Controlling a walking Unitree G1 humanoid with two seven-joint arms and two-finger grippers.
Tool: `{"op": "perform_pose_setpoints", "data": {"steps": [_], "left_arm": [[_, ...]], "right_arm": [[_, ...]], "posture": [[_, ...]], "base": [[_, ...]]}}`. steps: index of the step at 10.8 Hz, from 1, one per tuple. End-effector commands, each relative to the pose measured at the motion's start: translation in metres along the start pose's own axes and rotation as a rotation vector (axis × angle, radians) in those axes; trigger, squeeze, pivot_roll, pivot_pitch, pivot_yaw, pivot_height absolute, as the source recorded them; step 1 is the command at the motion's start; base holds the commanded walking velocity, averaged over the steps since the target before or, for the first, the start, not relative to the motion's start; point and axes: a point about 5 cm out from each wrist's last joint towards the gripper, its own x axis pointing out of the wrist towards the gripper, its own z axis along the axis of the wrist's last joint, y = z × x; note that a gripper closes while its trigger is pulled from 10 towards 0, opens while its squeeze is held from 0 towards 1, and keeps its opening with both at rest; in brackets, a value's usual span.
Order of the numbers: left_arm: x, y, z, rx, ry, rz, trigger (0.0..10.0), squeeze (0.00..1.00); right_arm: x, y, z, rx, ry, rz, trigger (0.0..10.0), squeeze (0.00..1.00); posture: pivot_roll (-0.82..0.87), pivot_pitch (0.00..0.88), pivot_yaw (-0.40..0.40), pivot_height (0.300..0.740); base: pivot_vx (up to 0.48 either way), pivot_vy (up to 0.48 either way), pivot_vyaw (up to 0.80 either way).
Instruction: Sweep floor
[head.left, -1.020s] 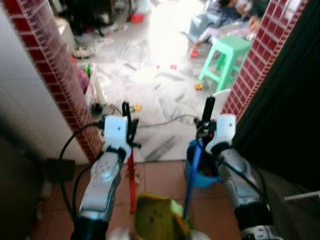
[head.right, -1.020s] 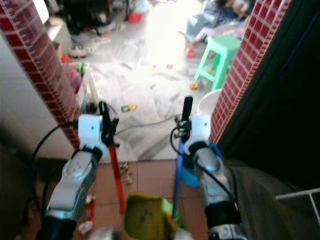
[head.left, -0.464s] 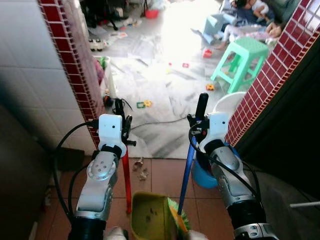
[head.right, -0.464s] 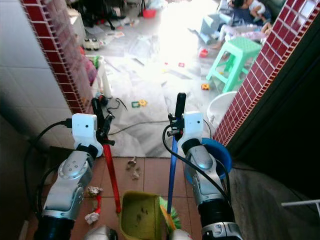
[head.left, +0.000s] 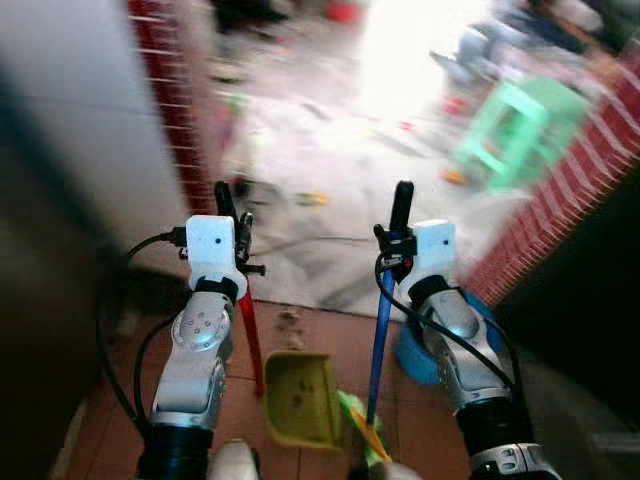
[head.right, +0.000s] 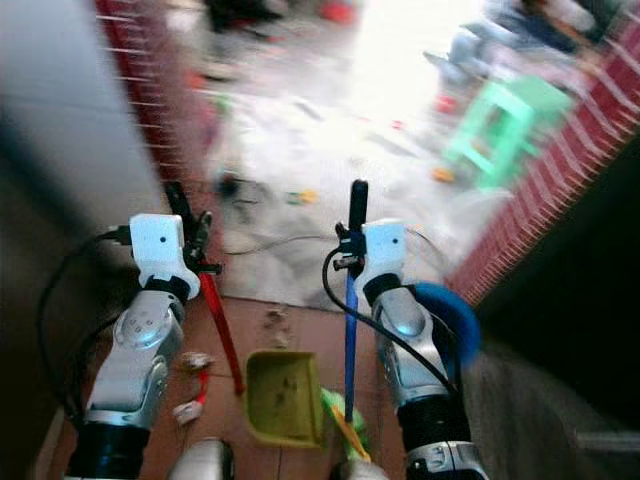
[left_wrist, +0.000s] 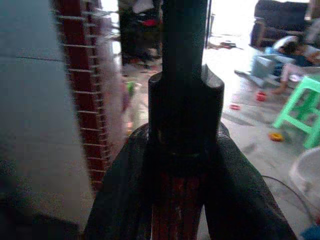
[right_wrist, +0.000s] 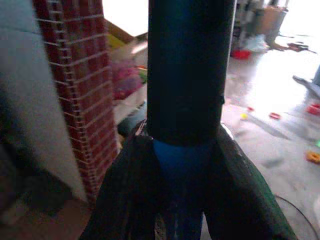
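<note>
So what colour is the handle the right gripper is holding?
Blue, clearest in the right eye view.

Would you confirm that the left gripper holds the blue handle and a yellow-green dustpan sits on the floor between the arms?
Not quite: the left gripper holds the red handle, as the right eye view shows. The blue handle is in the right gripper. The yellow-green dustpan does sit between the arms.

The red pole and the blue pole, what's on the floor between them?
Between the red pole and the blue pole sits the yellow-green dustpan on the terracotta floor, seen in the right eye view.
</note>
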Motion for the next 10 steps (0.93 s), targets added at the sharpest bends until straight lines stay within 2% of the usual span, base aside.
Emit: {"op": "perform_pose_setpoints", "data": {"steps": [1, 4, 6, 9, 10], "left_arm": [[0.000, -0.002, 0.005, 0.015, -0.028, -0.005, 10.0, 0.00], [0.002, 0.002, 0.007, 0.030, -0.046, 0.033, 10.0, 0.00], [0.002, 0.002, 0.007, 0.022, -0.044, 0.016, 10.0, 0.00], [-0.003, 0.002, 0.002, 0.014, -0.037, -0.020, 10.0, 0.00], [-0.007, 0.004, -0.002, 0.021, -0.021, -0.024, 10.0, 0.00]], "right_arm": [[0.003, -0.002, 0.008, -0.013, -0.044, -0.009, 10.0, 0.00], [0.006, -0.004, 0.013, -0.039, -0.066, -0.013, 10.0, 0.00], [0.007, -0.005, 0.014, -0.047, -0.074, -0.023, 10.0, 0.00], [0.008, -0.012, 0.020, -0.089, -0.108, -0.091, 10.0, 0.00], [0.007, -0.020, 0.026, -0.124, -0.134, -0.140, 10.0, 0.00]], "posture": [[-0.02, 0.020, -0.042, 0.740], [-0.02, 0.020, -0.042, 0.740], [-0.01, 0.020, -0.040, 0.740], [-0.01, 0.019, -0.038, 0.740], [-0.01, 0.016, -0.036, 0.740]], "base": [[0.000, 0.000, 0.80], [0.000, 0.000, 0.80], [0.000, 0.000, 0.80], [0.000, 0.000, 0.14], [0.000, 0.000, 0.00]]}}
